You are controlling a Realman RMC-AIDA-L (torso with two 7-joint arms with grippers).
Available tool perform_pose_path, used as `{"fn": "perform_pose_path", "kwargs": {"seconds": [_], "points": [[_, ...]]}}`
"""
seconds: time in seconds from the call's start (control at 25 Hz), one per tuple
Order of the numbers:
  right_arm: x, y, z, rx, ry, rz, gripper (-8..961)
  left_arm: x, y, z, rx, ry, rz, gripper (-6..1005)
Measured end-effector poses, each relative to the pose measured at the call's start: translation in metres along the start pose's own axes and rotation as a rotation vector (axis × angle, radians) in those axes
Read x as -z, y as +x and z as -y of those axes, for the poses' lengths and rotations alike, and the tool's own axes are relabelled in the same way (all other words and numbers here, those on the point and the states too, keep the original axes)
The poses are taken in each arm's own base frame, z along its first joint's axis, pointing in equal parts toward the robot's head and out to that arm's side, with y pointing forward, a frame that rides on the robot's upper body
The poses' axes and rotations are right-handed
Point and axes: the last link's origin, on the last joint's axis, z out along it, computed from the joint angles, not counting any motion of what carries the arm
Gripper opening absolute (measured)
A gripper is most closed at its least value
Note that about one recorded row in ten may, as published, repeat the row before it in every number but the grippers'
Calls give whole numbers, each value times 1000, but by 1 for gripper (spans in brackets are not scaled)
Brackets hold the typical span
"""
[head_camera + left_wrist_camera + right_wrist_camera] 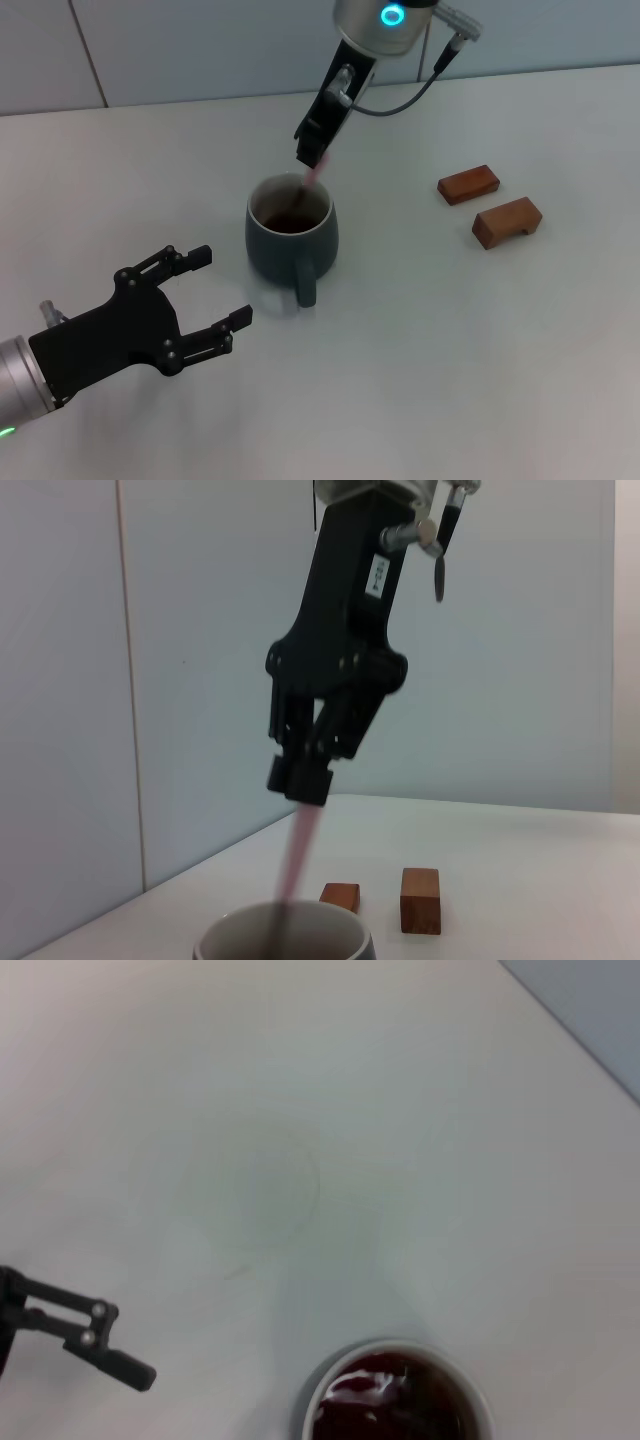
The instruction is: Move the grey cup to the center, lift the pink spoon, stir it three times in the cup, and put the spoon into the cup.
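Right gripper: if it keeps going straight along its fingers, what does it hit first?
Probably the dark liquid inside the grey cup. The right gripper points steeply down over the cup mouth, releasing the pink spoon into it; exact depth is unclear.

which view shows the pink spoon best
The left wrist view: the pink spoon falls from the right gripper, its handle slanting down into the grey cup. The head view shows only a short pink stub above the rim. The right wrist view shows no spoon.
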Motion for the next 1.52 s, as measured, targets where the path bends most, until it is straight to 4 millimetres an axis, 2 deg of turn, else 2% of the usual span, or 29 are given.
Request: {"fn": "perform_pose_path", "kwargs": {"seconds": [0.2, 0.4, 0.48, 0.52, 0.56, 0.6, 0.64, 0.68, 0.72, 0.76, 0.88, 0.92, 0.96, 1.08, 1.12, 1.16, 1.2, 1.24, 1.32, 1.36, 1.4, 1.48, 1.52], "points": [[15, 4, -4, -2, -15, 81, 260, -1, 0, 0, -1, -1, 1, 844], [33, 14, -2, -4, 6, 165, 409, -1, 0, 1, -2, 0, 3, 844], [43, 27, -2, -15, -7, 248, 468, -1, 1, 1, 1, 1, 2, 844], [53, 45, -2, 5, -19, 340, 513, -1, 1, 1, 5, 1, 2, 844], [53, 45, -2, 5, -19, 340, 558, -1, 1, 1, 5, 1, 2, 844], [60, 67, -3, 44, -16, 414, 604, -1, 1, 2, 6, 2, 3, 844], [60, 67, -3, 44, -16, 414, 649, -1, 1, 2, 6, 3, 5, 844], [62, 78, -4, 58, -11, 438, 694, 0, 1, 3, 8, 4, 7, 844], [58, 100, -2, 49, -15, 453, 700, 0, 1, 4, 17, 4, 10, 844], [58, 100, -2, 49, -15, 453, 706, 0, 1, 4, 17, 4, 10, 844], [47, 134, -3, 22, -66, 483, 723, 2, 2, 8, 40, 6, 17, 844], [41, 152, -6, 24, -103, 520, 729, 2, 3, 10, 50, 8, 20, 844], [41, 152, -6, 24, -103, 520, 735, 2, 3, 10, 50, 8, 20, 844], [37, 177, -10, 36, -113, 552, 752, 3, 4, 12, 67, 4, 29, 844], [34, 192, -9, 36, -101, 558, 758, 3, 5, 14, 72, -2, 39, 844], [34, 192, -9, 36, -101, 558, 761, 3, 5, 14, 72, -2, 39, 844], [28, 205, -5, 19, -101, 573, 764, 3, 6, 14, 73, -6, 43, 844], [28, 205, -5, 19, -101, 573, 767, 2, 7, 15, 78, -12, 48, 844], [21, 222, 4, -20, -126, 665, 773, 1, 8, 16, 86, -19, 54, 844], [21, 222, 4, -20, -126, 665, 782, 1, 8, 16, 86, -19, 54, 844], [17, 234, 12, -40, -125, 742, 791, 1, 8, 17, 89, -20, 55, 844], [15, 239, 15, -49, -121, 761, 810, 0, 9, 17, 87, -21, 55, 844], [11, 247, 21, -69, -109, 777, 819, -1, 9, 18, 87, -22, 57, 844]]}}
